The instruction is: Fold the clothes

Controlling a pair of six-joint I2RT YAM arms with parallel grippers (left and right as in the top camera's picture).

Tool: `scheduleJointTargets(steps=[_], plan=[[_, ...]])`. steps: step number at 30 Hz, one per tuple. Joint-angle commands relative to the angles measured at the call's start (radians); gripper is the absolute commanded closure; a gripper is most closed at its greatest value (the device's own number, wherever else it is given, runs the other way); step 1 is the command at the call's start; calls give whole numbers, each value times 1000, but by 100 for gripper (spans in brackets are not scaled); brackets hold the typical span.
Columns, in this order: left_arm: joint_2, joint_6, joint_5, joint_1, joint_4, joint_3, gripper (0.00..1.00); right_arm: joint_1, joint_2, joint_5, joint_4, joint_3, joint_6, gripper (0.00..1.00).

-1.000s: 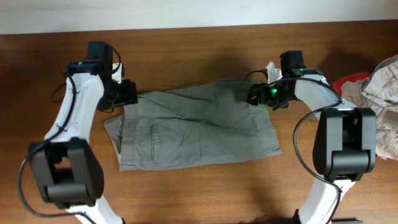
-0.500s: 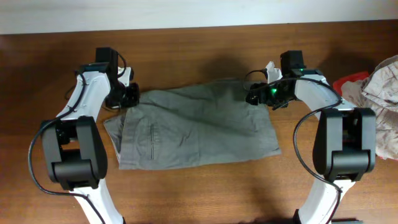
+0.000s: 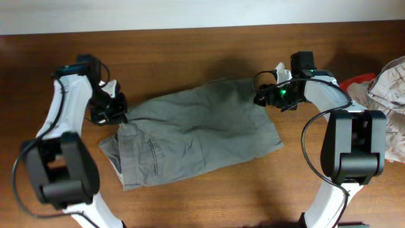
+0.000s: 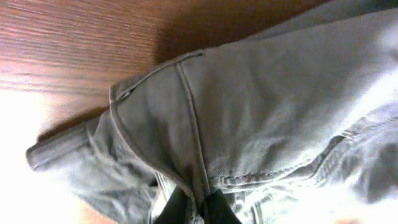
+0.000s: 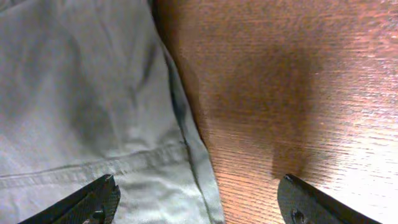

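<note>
Shorts [image 3: 196, 136] soft, limp, light; left fingers [image 3: 118, 113] clamped on far-left corner, right fingers [image 3: 261, 99] apart by far-right corner; grip corners.

Left fingers [image 4: 221, 213] cut off at the bottom edge — shorts [image 4: 261, 106] blurred around them.
</note>
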Motion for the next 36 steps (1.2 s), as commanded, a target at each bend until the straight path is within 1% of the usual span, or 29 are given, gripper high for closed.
scheduleJointTargets(steps=[1, 2, 5, 7, 8, 12, 14, 17, 19, 23, 25, 28, 33, 36], plan=[[-60, -8, -23, 8, -17, 3, 63, -3, 5, -57, -11, 2, -3, 14], [-56, -8, -26, 8, -18, 0, 52, -3, 5, -81, -18, 2, -3, 15], [-56, -8, -26, 8, -14, -3, 51, -3, -8, -117, -46, 2, -3, 15], [-57, -8, -26, 8, -14, -3, 41, -4, -28, -116, -100, 2, 34, 11], [-57, -8, -26, 8, -20, -3, 38, -4, -29, -117, -129, 2, 50, 10], [-57, -8, -27, 8, -82, -3, 39, -2, -29, -126, -200, 2, 37, 11], [-57, -9, -54, 8, -115, -3, 39, -2, -29, -127, -217, 2, 22, 11], [-57, -67, -113, 16, -126, -9, 39, -3, -29, -127, -225, 2, 23, 11], [-57, -101, -113, 37, -113, -35, 38, -3, -29, -127, -232, 2, 23, 11], [-57, -105, -69, 100, -70, -140, 33, -3, -29, -127, -244, 2, 22, 11], [-57, -85, -7, 141, -20, -218, 32, -3, -29, -125, -249, 2, 14, 11], [-57, -64, 39, 195, 67, -342, 29, -3, -29, -119, -250, 2, 11, 10], [-57, -45, 71, 198, 176, -413, 28, -3, -29, -95, -250, 2, 11, 10], [-57, -45, 122, 183, 247, -439, 29, -3, -29, -72, -250, 2, 11, 10]])
